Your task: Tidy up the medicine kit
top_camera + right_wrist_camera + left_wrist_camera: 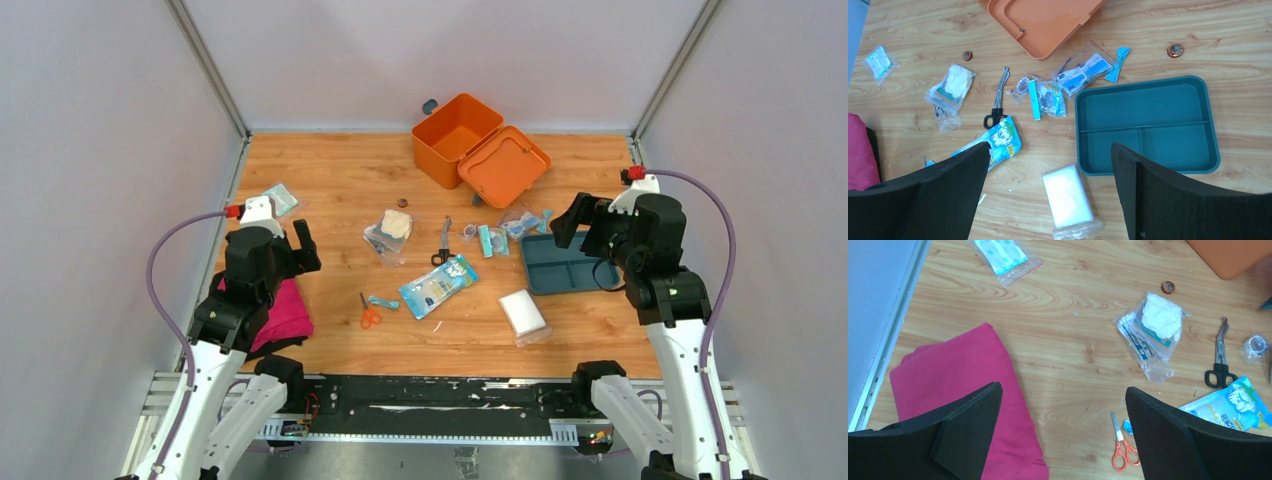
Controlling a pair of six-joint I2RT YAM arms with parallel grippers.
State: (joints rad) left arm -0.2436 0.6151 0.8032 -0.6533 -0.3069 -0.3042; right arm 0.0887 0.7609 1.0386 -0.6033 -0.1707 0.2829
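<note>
The orange medicine kit [452,137] stands at the back of the table with its lid [505,166] lying open to the right; the lid's edge also shows in the right wrist view [1048,22]. Supplies lie loose on the wood: a bag of gauze [388,232], black scissors [442,244], a blue packet [438,285], orange scissors [370,313], a bagged white pad [523,314] and small bags [500,235]. My left gripper [302,247] [1063,390] is open and empty beside a pink cloth [963,390]. My right gripper [568,222] [1050,147] is open and empty above the teal tray.
A flat teal divided tray [565,265] lies at the right, empty, under my right arm. A bag of blue sachets [280,198] lies at the far left. Two small brown caps [1175,50] [967,55] sit on the wood. Grey walls enclose the table on three sides.
</note>
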